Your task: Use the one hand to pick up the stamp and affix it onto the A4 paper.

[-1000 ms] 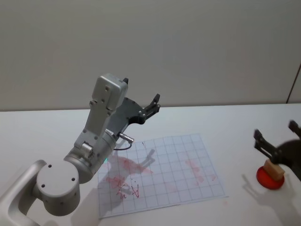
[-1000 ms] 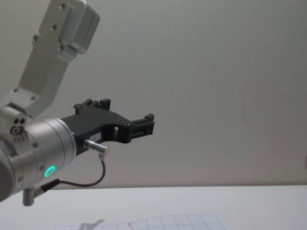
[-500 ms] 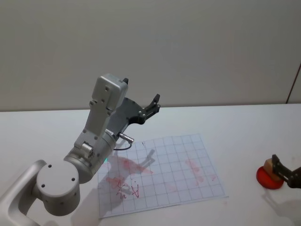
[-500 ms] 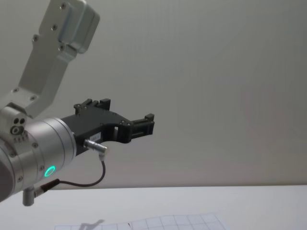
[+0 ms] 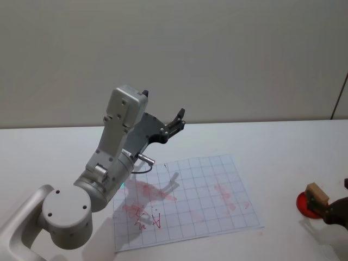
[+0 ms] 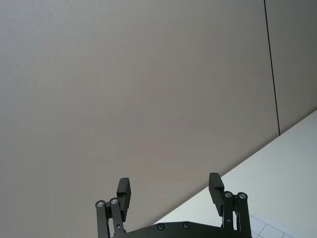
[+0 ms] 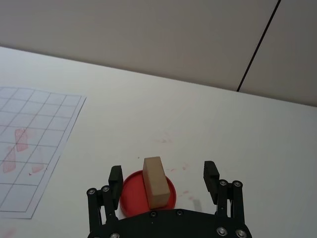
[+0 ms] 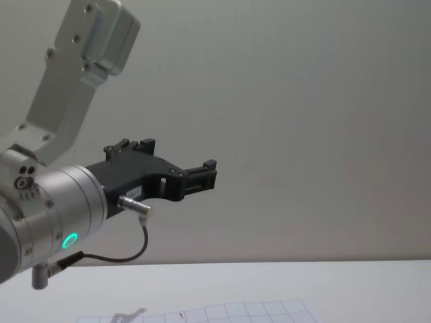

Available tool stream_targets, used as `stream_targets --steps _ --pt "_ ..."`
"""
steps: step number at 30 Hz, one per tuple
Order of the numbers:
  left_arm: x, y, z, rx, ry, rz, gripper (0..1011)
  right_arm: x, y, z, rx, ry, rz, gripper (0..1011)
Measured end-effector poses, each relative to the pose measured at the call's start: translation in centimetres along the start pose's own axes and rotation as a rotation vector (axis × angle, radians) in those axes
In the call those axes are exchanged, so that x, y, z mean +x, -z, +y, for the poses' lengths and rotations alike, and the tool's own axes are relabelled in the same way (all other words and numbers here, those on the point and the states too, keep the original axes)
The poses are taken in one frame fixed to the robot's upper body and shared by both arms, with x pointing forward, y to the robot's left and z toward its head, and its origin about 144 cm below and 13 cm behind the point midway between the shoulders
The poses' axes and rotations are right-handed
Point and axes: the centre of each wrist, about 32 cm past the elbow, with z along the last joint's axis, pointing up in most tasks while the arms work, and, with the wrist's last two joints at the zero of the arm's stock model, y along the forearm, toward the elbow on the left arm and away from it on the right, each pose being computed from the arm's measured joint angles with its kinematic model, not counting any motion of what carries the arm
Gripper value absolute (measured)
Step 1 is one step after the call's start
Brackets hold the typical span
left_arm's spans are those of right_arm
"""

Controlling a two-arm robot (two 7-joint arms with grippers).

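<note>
Straddling small tan wooden stamp (image 7: 155, 181) on round red ink pad (image 7: 131, 192), black right tool (image 7: 163, 174) spread, empty; pickup + stamping white gridded A4 paper (image 7: 29, 124) pending. Left tool (image 6: 169, 184) released, parked well away from pad.

A round red pad (image 7: 131, 192) lies on a white table (image 5: 272, 141), towards its right side. Faint red smudges (image 7: 163, 141) mark the tabletop just beyond it. Behind stands a plain grey wall (image 5: 217, 54), crossed by a thin dark seam (image 7: 257, 49).
</note>
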Motion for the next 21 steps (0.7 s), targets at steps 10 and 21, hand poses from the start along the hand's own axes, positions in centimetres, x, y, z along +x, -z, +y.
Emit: stream_targets --steps 10,21 --pt "0.0 0.0 0.0 0.000 0.000 0.000 1001 -0.3 0.8 1.7 -0.059 -0.015 -0.015 1001" --pt "0.0 0.0 0.0 0.000 0.000 0.000 1001 -0.6 1.2 2.9 -0.083 -0.025 -0.023 909"
